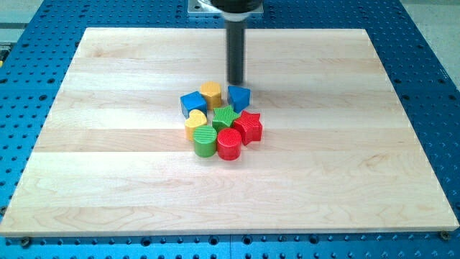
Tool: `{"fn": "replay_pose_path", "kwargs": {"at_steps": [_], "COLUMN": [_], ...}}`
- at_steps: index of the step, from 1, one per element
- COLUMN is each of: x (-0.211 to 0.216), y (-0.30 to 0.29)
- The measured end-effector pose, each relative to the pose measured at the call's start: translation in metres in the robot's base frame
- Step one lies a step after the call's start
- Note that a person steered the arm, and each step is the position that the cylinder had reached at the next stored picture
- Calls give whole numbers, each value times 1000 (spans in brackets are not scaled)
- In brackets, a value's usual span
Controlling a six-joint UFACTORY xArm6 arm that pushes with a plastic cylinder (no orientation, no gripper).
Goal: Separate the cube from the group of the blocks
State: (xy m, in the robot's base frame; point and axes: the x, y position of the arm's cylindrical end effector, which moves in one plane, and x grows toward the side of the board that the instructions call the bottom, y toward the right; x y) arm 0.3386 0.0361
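Wooden worktop (108,180) carrying one tight cluster of blocks at centre. No gripper on rig: bare rod only, grasping nothing. My tip (236,84) sitting just above blue triangular block (239,97), at cluster's upper right, seemingly touching its top-side face. Crowding cube: yellow cylinder (211,93) at view's right, yellow heart below. Judging: sliding round to cube's right needed, pushing toward view's left.

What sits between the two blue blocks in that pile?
In the camera view, the orange-yellow cylinder stands between the blue block on the view's left and the blue one on the right, just below my tip.

Lab: blue perforated bench (431,86)
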Motion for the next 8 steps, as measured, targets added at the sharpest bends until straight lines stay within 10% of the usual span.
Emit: {"fn": "replay_pose_path", "kwargs": {"at_steps": [5,8], "x": [106,95], "y": [-144,-138]}}
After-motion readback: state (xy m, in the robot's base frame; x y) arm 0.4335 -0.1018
